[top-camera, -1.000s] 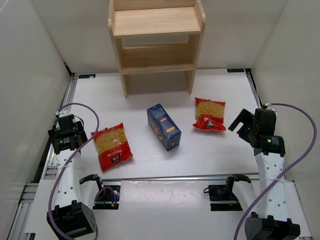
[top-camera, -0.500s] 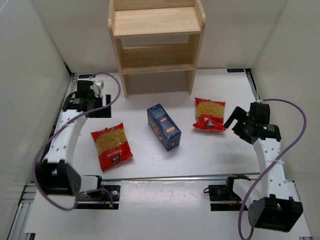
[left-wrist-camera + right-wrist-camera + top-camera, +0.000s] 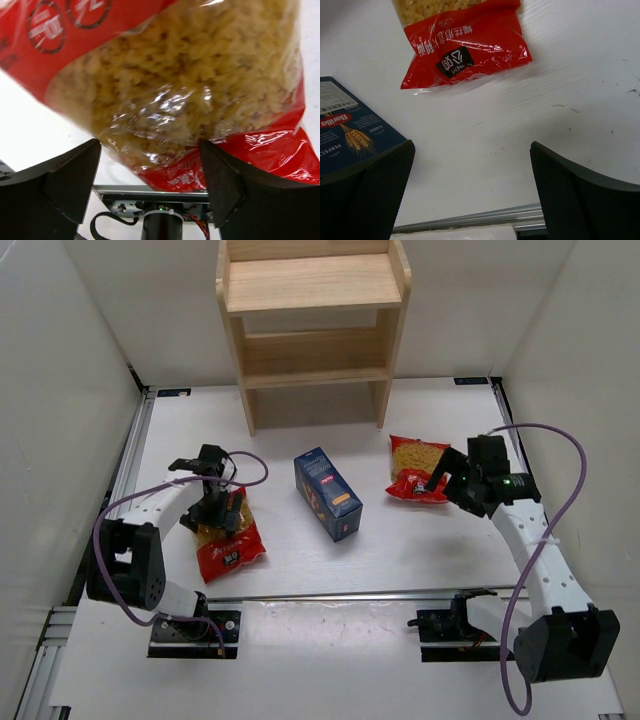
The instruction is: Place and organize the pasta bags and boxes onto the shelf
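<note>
White tabletop (image 3: 300, 430) filled the walled work cell. Low over it, the left claw (image 3: 149, 145) had its jaws spread wide, one finger on each side of the clear, pasta-filled end of a red bag (image 3: 175, 75). The bag lay flat directly beneath and between the fingers. Nothing was gripped. The straddle looked like a set-up for pinching across the bag's soft width.

The right claw (image 3: 472, 145) was also spread wide and held nothing, with only bare table between its fingers. Just ahead of it lay the second bag (image 3: 465, 50), its red labelled end nearest the claw and probably the end it would take. To one side of this claw, toward the other one, the dark blue pasta box (image 3: 350, 135) lay flat.

Well beyond both claws, at the far edge, stood the wooden shelf (image 3: 310, 280). No package showed on either tier, and all three lay on the table, so the placing had not begun.
</note>
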Motion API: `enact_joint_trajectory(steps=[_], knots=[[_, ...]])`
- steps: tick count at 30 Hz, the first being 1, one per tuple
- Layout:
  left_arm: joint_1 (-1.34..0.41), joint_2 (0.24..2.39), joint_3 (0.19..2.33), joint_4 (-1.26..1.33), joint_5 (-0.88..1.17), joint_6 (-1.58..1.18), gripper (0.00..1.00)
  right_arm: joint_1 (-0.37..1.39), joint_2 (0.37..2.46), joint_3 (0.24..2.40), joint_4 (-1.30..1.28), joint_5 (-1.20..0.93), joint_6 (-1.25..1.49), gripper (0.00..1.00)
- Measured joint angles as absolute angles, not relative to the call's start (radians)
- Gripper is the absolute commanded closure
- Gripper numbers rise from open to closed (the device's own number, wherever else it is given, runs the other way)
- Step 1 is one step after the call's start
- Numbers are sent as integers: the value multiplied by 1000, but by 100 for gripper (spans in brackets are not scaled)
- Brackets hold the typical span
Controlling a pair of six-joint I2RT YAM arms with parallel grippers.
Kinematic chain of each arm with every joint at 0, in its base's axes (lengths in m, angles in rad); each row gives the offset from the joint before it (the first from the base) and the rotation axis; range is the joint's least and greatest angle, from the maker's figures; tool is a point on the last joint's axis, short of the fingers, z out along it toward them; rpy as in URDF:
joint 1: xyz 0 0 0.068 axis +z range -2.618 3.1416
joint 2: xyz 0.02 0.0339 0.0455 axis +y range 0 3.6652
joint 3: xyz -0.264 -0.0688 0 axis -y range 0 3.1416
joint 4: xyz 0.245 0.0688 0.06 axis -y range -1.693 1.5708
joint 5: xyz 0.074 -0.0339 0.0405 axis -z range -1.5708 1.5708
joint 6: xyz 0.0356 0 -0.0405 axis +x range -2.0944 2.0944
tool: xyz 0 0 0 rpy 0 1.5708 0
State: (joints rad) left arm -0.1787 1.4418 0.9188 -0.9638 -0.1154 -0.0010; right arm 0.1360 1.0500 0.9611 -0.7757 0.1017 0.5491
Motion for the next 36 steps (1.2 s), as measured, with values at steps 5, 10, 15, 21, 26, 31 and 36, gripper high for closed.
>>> enact_joint_trajectory(steps=[5, 10, 15, 21, 26, 31, 36], knots=[[-195, 1462, 916, -947, -68, -2, 56, 197, 1111, 978, -776, 133, 561, 0], [-199, 1468, 931, -947, -24, 2, 90, 219, 1117, 1014, -775, 179, 566, 0], [-200, 1452, 938, -960, -14, 3, 90, 230, 1114, 1018, -777, 212, 566, 0], [-200, 1317, 995, -983, 1, 1, 90, 237, 1108, 1018, -780, 236, 566, 0], [-200, 1209, 1055, -999, 7, 1, 90, 245, 1107, 1018, -780, 247, 569, 0], [-200, 1209, 1092, -1025, 13, 1, 90, 250, 1107, 1018, -780, 257, 569, 0], [-200, 1237, 1310, -1105, 19, 1, 90, 251, 1107, 1018, -781, 264, 569, 0]])
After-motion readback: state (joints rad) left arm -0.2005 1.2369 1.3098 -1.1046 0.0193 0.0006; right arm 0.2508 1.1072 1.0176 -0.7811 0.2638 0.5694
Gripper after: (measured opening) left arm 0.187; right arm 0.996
